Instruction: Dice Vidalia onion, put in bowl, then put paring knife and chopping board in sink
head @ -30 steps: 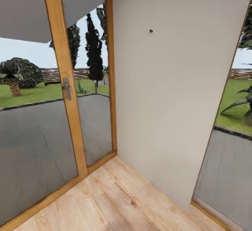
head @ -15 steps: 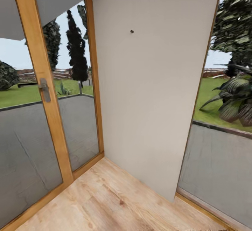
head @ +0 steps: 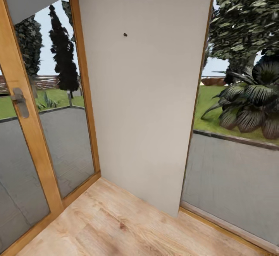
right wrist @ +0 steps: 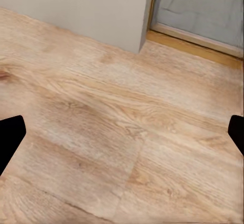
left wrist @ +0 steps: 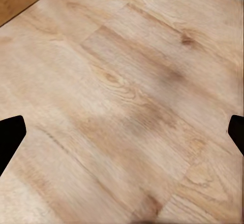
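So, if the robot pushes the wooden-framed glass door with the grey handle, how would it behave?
Probably stiff and heavy: the wooden-framed glass door is tall, with thick timber and large panes. It would likely not move unless its grey lever handle is turned first. The glass may be fragile, so pushing the frame seems safer.

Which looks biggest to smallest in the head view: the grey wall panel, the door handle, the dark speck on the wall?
1. Grey wall panel, by far the largest.
2. Door handle, small, on the wooden door frame.
3. Dark speck, tiny.
The handle sits nearer the camera, yet the order is plain.
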You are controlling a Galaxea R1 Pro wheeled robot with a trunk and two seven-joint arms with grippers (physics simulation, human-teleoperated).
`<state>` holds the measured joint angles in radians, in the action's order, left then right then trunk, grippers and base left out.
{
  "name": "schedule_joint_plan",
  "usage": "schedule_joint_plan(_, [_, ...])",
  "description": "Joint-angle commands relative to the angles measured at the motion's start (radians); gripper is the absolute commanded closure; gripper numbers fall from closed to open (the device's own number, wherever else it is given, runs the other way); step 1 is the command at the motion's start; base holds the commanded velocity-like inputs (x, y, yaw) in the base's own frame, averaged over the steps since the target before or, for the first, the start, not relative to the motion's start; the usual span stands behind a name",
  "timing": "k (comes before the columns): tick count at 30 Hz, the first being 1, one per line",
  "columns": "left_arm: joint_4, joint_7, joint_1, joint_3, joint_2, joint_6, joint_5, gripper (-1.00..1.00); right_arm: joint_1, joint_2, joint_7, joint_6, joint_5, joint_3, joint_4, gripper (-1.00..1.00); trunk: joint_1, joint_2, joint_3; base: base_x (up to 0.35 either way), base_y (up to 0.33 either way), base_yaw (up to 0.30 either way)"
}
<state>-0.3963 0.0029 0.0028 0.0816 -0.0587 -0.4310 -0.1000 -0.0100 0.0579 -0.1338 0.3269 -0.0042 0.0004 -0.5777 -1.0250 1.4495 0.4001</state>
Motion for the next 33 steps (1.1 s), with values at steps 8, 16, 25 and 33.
schedule_joint_plan(8, [-0.001, 0.000, 0.000, -0.003, -0.001, -0.002, -0.009, -1.00, -0.001, 0.000, -0.003, 0.003, 0.000, 0.000, 0.001, -1.00, 0.000, 0.001, 0.001, -0.033, 0.000, -0.281])
schedule_joint_plan(16, [-0.001, 0.000, 0.000, -0.002, 0.000, -0.002, -0.009, -1.00, -0.001, 0.000, -0.003, 0.003, 0.000, 0.000, 0.001, -1.00, 0.000, 0.001, 0.001, -0.059, 0.000, -0.281])
schedule_joint_plan(25, [-0.001, 0.000, 0.000, -0.003, 0.000, -0.002, -0.009, -1.00, -0.001, 0.000, -0.003, 0.004, 0.000, 0.000, 0.001, -1.00, 0.000, 0.001, 0.001, -0.003, 0.000, -0.281])
schedule_joint_plan(33, [-0.001, 0.000, 0.000, -0.003, 0.000, -0.002, -0.010, -1.00, -0.001, 0.000, -0.003, 0.004, 0.000, 0.000, 0.001, -1.00, 0.000, 0.001, 0.001, 0.000, 0.000, -0.281])
